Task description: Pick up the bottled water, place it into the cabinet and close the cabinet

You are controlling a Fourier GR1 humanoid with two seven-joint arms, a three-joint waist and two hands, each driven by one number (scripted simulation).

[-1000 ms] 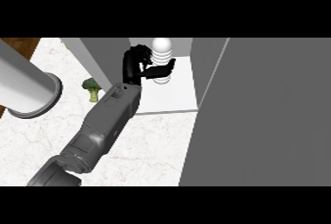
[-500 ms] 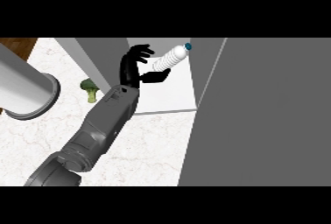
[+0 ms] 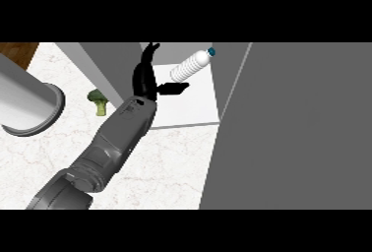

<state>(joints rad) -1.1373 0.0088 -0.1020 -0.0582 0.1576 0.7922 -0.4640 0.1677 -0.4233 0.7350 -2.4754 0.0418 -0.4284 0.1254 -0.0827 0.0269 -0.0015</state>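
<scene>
The water bottle [image 3: 190, 66], white with a teal cap, lies tilted inside the open cabinet, its cap pointing up and right toward the door's edge. My left hand [image 3: 147, 78] is just left of it, fingers straight and pointing up, thumb sticking out to the right under the bottle's base. No finger is curled round the bottle, and a small gap shows between them. The cabinet's white shelf floor [image 3: 190, 106] is visible below the bottle. My right hand does not show.
The big grey cabinet door [image 3: 291, 128] stands open and fills the right side. A broccoli floret [image 3: 98, 100] lies on the marble counter left of my forearm. A wide grey cylinder [image 3: 25, 106] sits at the left edge.
A second ago my left hand was curled round the upright bottle. It has let go and opened, and the bottle has tipped over to the right inside the cabinet.
</scene>
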